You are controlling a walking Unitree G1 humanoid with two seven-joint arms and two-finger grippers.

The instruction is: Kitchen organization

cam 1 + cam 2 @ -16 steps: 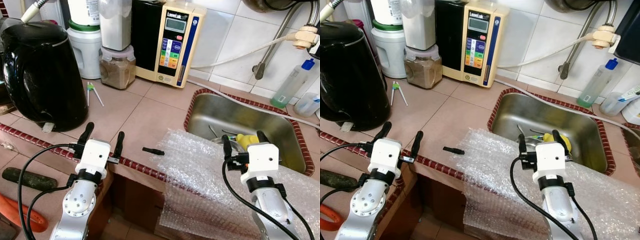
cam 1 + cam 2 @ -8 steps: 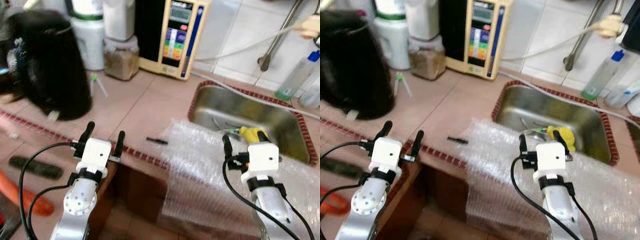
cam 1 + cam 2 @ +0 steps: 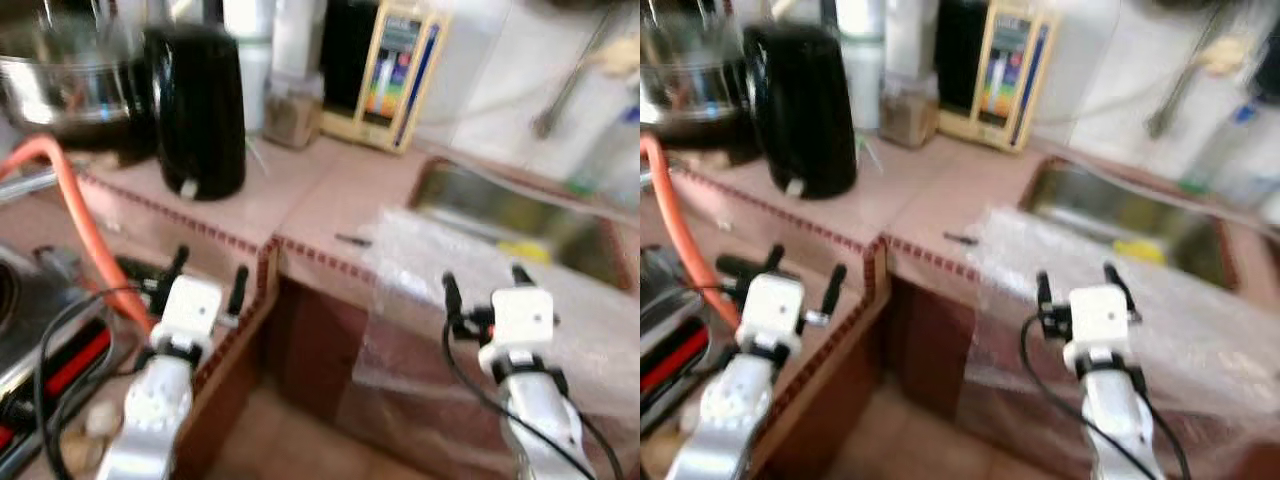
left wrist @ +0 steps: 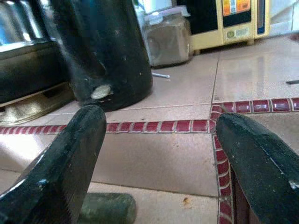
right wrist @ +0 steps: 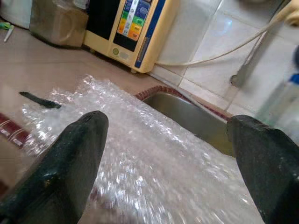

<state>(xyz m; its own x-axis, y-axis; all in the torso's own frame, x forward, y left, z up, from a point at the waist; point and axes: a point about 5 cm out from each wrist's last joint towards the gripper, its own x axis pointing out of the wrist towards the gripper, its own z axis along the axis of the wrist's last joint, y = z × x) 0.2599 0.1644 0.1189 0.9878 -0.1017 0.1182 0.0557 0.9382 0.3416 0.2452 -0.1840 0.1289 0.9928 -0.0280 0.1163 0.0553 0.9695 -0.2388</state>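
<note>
Both claws hang spread and empty in the lower half of the head views. Left gripper (image 3: 208, 282) sits at lower left, its two black fingers wide apart above the tiled counter (image 3: 330, 195), touching nothing; in its wrist view the fingers (image 4: 65, 158) frame the red-brown tile border and the black kettle (image 4: 100, 46) beyond. Right gripper (image 3: 482, 285) sits at lower right, equally parted, hovering over the bubble wrap (image 5: 154, 154) that drapes from the counter edge down the cabinet front; its fingers (image 5: 70, 158) do not appear to press the sheet, though the blur leaves that uncertain.

My guess is the wrap lies there because it was spread or dumped across the counter edge beside the sink (image 3: 520, 215), and it looks like the clutter to be cleared. A small dark stick (image 3: 352, 240) rests on the tiles just beside the wrap's upper left edge. At the upper centre of the frame a cream water appliance (image 3: 395, 60) and a jar of brown powder (image 3: 288, 115) stand against the wall. An orange hose (image 3: 85, 215) curves down the left side near a steel pot (image 3: 60, 85).

Everything is smeared, so finer detail cannot be made out.
</note>
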